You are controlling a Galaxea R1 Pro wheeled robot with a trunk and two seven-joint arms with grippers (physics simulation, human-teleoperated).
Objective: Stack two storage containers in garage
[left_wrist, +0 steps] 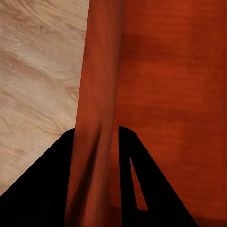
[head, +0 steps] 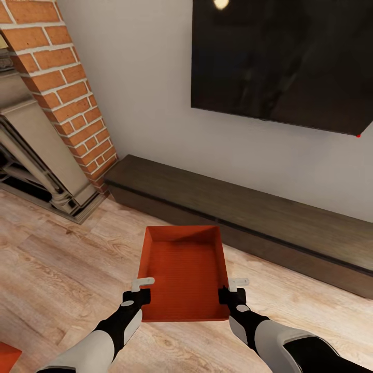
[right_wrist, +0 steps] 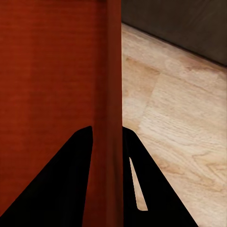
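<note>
One red-orange storage container [head: 181, 269] is in front of me over the living room's light wood-plank floor, open side up and empty. My left gripper [head: 141, 290] is shut on its left side wall and my right gripper [head: 232, 289] is shut on its right side wall. In the left wrist view the container wall [left_wrist: 97, 85] runs between the two black fingers [left_wrist: 137, 175]. The right wrist view shows the other wall [right_wrist: 108, 71] pinched in the same way. A corner of another red-orange box [head: 7, 357] pokes in at the lower left edge of the head view.
A long, low dark wood console [head: 248, 223] runs along the cream wall just beyond the container. A black TV [head: 280, 62] hangs above it. The red-brick fireplace [head: 52, 114] stands at the left. Wood floor [head: 62, 280] spreads to the left and right of the arms.
</note>
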